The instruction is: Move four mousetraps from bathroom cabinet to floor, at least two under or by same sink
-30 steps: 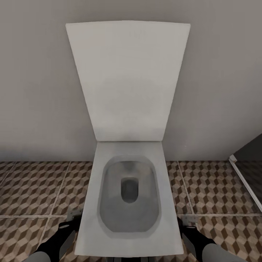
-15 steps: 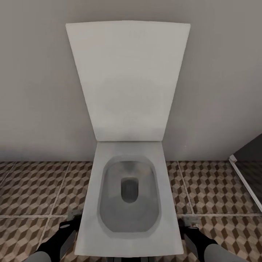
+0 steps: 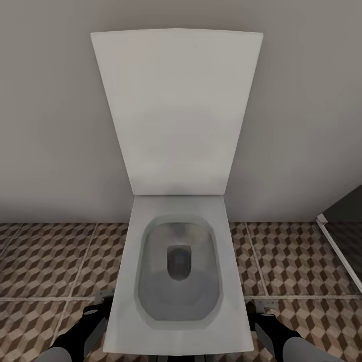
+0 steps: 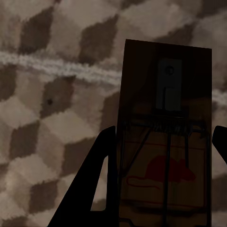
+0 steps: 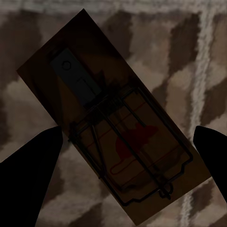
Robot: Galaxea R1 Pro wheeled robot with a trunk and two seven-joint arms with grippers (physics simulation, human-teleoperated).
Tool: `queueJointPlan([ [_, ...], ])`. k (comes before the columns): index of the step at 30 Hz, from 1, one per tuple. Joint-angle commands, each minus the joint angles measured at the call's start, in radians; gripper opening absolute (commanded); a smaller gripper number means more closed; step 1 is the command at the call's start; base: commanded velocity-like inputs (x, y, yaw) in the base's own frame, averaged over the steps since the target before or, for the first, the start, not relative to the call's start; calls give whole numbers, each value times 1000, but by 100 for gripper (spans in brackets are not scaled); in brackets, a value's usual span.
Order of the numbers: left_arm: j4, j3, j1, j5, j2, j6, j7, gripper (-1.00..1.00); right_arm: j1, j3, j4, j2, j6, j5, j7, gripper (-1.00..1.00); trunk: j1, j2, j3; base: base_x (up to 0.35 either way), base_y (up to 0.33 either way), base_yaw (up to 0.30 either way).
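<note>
Left claw (image 4: 161, 156) grips a mousetrap (image 4: 165, 137) over the bathroom floor (image 4: 52, 94). Right claw (image 5: 127, 156) is spread wide around a second mousetrap (image 5: 113, 137), contact unclear. White toilet (image 3: 178, 261) straight ahead.

no readable text anywhere; each mousetrap (image 4: 163, 142) (image 5: 116, 142) bears just a red mouse outline.

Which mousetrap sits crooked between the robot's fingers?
The mousetrap in the right wrist view lies slanted between the right gripper fingers. The mousetrap by the left gripper runs straight along its fingers.
</note>
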Motion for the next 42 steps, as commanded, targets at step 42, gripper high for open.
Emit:
queueJointPlan([
  [42,-4,-7,0,6,-13,5,10,-100,0,1,-2,-1,9,3,0,-100,8,-5,-74,0,0,0],
])
